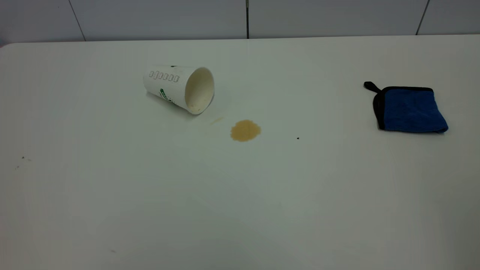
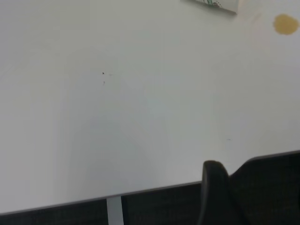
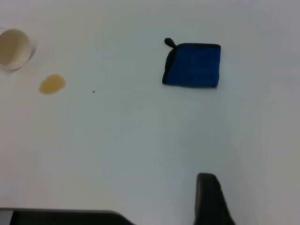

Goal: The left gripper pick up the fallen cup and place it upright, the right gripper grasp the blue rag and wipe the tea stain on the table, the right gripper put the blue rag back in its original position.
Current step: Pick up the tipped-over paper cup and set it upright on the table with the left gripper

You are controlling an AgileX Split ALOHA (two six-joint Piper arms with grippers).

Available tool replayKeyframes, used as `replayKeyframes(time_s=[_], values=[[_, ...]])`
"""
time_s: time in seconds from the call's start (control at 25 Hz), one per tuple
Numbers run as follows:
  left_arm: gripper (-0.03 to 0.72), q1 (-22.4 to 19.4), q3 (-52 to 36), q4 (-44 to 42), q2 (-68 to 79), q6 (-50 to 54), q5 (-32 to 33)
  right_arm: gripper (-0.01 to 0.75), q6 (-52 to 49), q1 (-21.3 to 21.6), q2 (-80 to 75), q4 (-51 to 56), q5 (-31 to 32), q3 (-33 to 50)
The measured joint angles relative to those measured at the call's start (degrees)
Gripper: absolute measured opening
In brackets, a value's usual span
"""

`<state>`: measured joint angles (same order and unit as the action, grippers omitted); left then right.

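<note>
The white paper cup [image 1: 178,88] lies on its side on the white table [image 1: 240,210], at the back left, its cream mouth facing the tea stain. The tan tea stain [image 1: 245,130] is just right of and in front of the cup, with a faint smear [image 1: 216,120] between them. The blue rag [image 1: 408,109], black-edged with a loop, lies flat at the right. Neither arm shows in the exterior view. My left gripper [image 2: 214,197] hangs over the table's near edge, far from the cup [image 2: 213,3]. My right gripper [image 3: 209,199] is well short of the rag [image 3: 193,64].
A tiny dark speck [image 1: 298,138] sits right of the stain. A few small specks [image 1: 22,158] lie at the table's left. A tiled wall runs behind the table's far edge [image 1: 240,38]. The table's near edge shows in the left wrist view [image 2: 108,196].
</note>
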<state>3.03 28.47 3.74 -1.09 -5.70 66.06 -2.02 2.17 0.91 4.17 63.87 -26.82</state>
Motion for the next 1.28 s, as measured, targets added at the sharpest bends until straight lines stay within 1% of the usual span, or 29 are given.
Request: replayKeyframes(time_s=[0.32,0.56,0.72,0.84,0.96,1.0,1.12,1.28], values=[[0.443,0.00,0.00,0.06,0.00,0.15,-2.08,0.495,0.00,0.00,0.00,0.00,0.00,0.00],[0.440,0.00,0.00,0.04,0.40,4.77,-3.38,0.495,0.00,0.00,0.00,0.00,0.00,0.00],[0.461,0.00,0.54,0.04,7.39,5.04,-6.11,0.495,0.00,0.00,0.00,0.00,0.00,0.00],[0.520,0.00,1.17,0.04,16.65,2.94,-11.43,0.495,0.00,0.00,0.00,0.00,0.00,0.00],[0.574,0.00,1.22,0.04,27.66,0.74,-21.39,0.495,0.00,0.00,0.00,0.00,0.00,0.00],[0.582,0.00,1.28,0.21,31.74,0.34,-25.47,0.495,0.00,0.00,0.00,0.00,0.00,0.00],[0.585,0.00,3.07,1.23,43.61,-0.96,-34.15,0.495,0.00,0.00,0.00,0.00,0.00,0.00],[0.583,0.00,8.14,1.68,57.98,-4.42,-39.84,0.495,0.00,0.00,0.00,0.00,0.00,0.00]])
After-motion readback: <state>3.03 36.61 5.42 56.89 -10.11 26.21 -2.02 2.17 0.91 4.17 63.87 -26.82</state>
